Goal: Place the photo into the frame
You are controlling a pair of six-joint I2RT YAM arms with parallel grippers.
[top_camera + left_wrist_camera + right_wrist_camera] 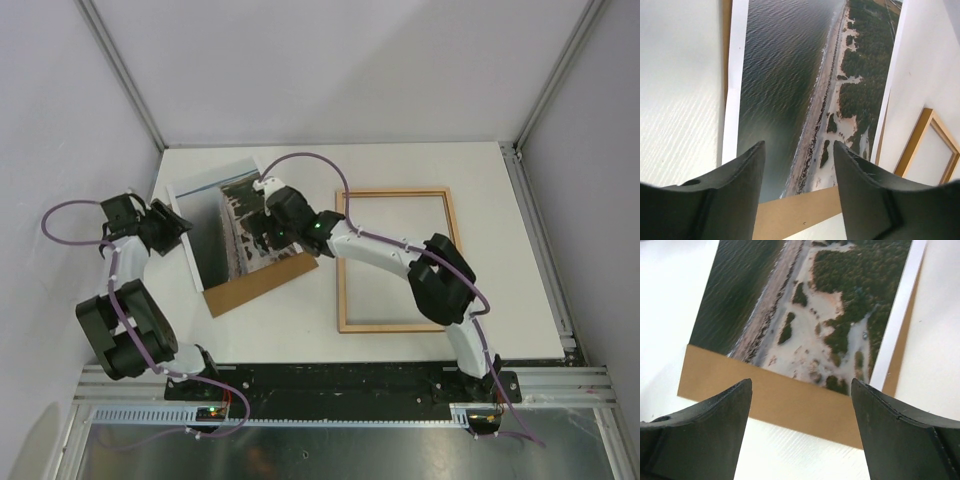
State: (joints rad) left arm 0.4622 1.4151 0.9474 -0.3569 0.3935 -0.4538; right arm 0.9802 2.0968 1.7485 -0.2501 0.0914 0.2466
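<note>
Nearest your left wrist lens: the left claw (799, 150), both dark fingers spread about halfway apart, nothing between them. It hangs over the photo (790, 75) and grips nothing. Nearest your right wrist lens: the right claw (801, 385), fingers wide apart, also holding nothing, poised above the near edge of the photo where the beach and dark trees end. The photo lies face up on a brown board (795, 215). The board shows as a broad strip past the photo's near edge and as thin slivers along both its long sides. In the overhead view, photo and board sit at an angle on the left half of the white bench (400, 165). Your left claw is at their left edge, and your right arm reaches across from the right to their right edge. The photo's left part looks dark there, with a narrow white border at its edge. The frame (385, 326) lies flat on the bench to the right of the board, near it but apart, with bare bench showing inside its rails. The photo is not in the frame.
</note>
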